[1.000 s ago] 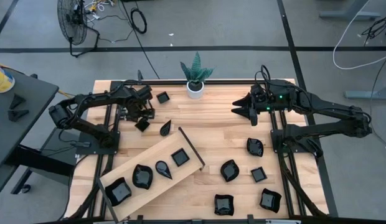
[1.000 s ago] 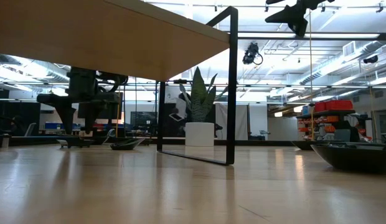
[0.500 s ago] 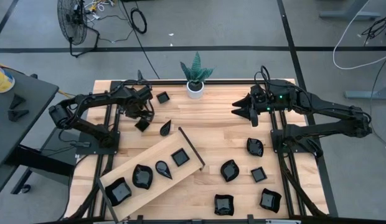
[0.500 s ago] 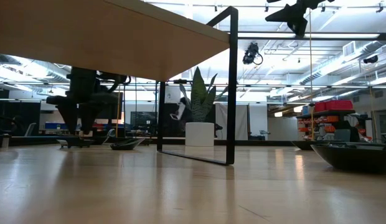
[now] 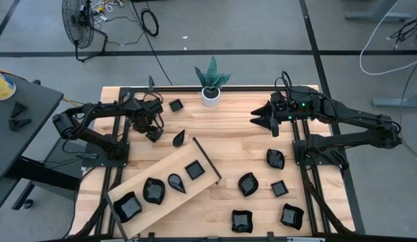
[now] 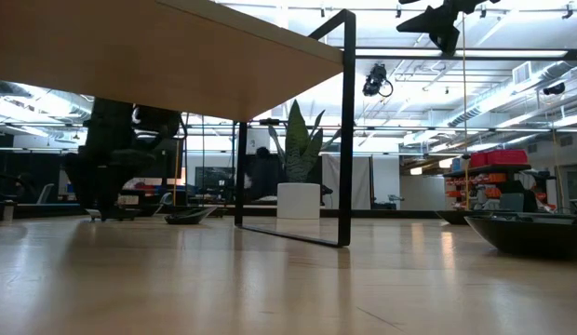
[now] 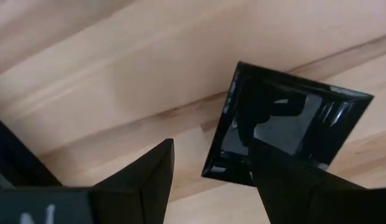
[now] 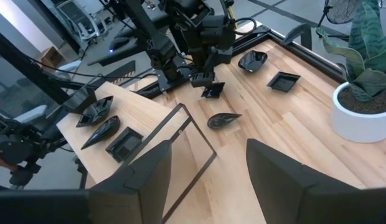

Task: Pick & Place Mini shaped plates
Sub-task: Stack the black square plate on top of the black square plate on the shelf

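Small glossy black square dish [image 5: 153,134]: lies on the wooden tabletop [image 5: 229,141] near its far left corner, just beyond the light wooden board [image 5: 161,191], unmoved since a second ago. Left tool [image 5: 152,129]: has sunk lower over the dish, fingers [image 7: 286,180] spread, straddling one edge, nothing clasped. Left arm reaches inward from the left edge, wrist tipped downward. Right tool [image 5: 257,118]: unchanged, parted, empty, hovering high near the white potted plant [image 5: 210,86].
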`<act>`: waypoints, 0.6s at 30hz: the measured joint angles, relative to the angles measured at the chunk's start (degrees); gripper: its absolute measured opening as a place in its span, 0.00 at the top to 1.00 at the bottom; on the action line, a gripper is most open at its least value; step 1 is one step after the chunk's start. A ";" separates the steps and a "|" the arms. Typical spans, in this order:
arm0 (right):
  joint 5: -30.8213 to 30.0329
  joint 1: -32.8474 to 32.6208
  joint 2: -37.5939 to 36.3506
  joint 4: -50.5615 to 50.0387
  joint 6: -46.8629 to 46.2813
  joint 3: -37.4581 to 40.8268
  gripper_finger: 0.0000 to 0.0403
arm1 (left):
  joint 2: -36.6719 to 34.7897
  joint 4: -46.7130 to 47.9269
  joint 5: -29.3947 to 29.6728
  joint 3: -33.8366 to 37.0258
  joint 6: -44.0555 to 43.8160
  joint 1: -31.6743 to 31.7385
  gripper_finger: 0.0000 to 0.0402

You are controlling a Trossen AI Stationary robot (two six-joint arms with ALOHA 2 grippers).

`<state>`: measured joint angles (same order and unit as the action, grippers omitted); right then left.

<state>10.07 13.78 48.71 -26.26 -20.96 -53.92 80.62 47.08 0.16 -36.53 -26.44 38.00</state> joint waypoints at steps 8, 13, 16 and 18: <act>0.00 0.00 -0.01 0.01 0.71 0.01 0.48 | 0.00 -2.35 -0.01 0.17 0.13 0.00 0.48; 0.00 0.00 0.00 0.00 0.71 -0.01 0.48 | 0.00 -3.47 -0.01 0.19 0.17 0.00 0.54; 0.00 0.00 -0.01 0.02 0.71 0.01 0.48 | 0.00 -3.45 -0.01 0.17 0.19 0.02 0.59; 0.00 0.00 0.00 0.00 0.71 0.01 0.48 | 0.00 -3.45 -0.03 0.17 0.17 0.00 0.63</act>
<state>10.07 13.78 48.71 -26.26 -20.25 -53.91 80.62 43.63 0.12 -36.36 -26.26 38.00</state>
